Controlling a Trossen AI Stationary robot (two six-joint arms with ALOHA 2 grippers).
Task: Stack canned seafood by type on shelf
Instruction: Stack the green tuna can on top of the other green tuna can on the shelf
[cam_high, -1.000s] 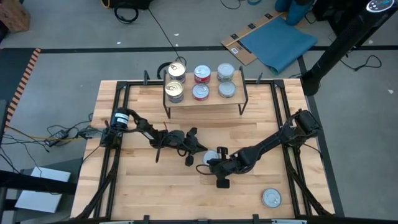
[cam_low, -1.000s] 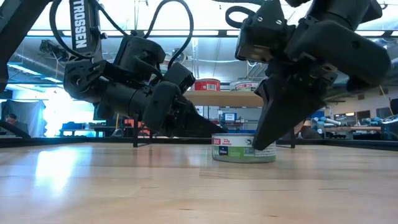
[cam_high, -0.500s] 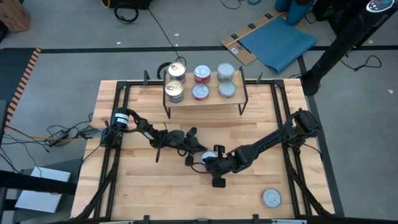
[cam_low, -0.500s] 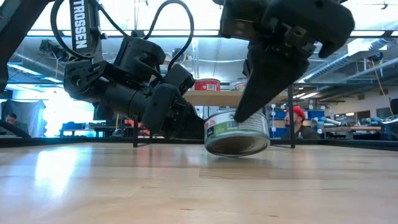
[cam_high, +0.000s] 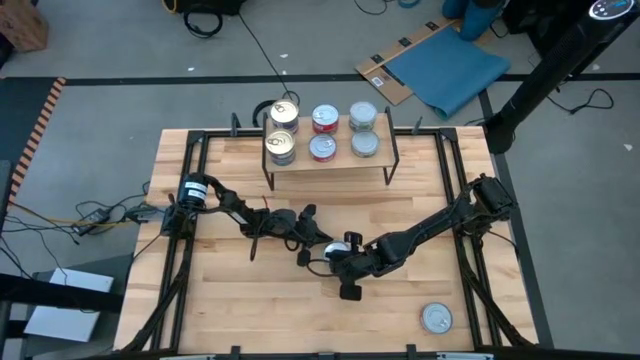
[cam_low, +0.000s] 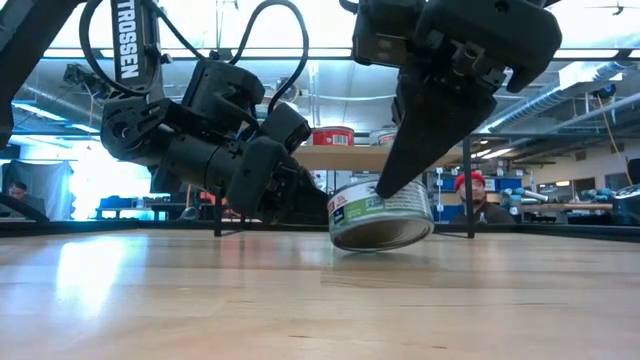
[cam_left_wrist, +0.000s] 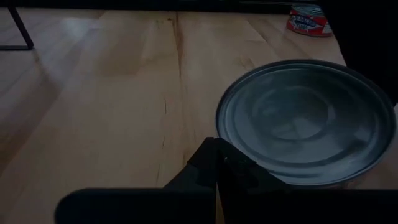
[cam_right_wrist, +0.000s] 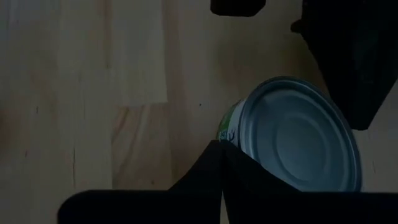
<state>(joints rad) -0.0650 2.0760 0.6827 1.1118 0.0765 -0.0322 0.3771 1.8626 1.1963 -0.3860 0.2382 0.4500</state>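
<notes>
Tin (cam_low: 381, 216) at frame centre, flat a second ago, now tilted between left gripper (cam_low: 312, 205) and right gripper (cam_low: 392, 186), both fingers together; tipped, not grasped, shelf (cam_high: 330, 159) stacking stalled.

The wooden table (cam_high: 250, 300) fills the lower middle of the frame, with grey floor around it. At the table's upper edge, centre frame, stands the shelf (cam_high: 330, 163), carrying six stacks of tins (cam_high: 322, 133) in two rows of three: gold-topped on the left, red-labelled in the middle, silver-topped on the right. The left arm enters from the left edge of the table and the right arm from the right; the left gripper (cam_high: 318, 247) and the right gripper (cam_high: 340, 262) meet just below the middle of the frame, at a silver-topped tin (cam_high: 341, 249) between them. Another silver-topped tin (cam_high: 437, 319) lies alone at the lower right. A blue mat (cam_high: 448, 72) on cardboard lies on the floor at the upper right.
</notes>
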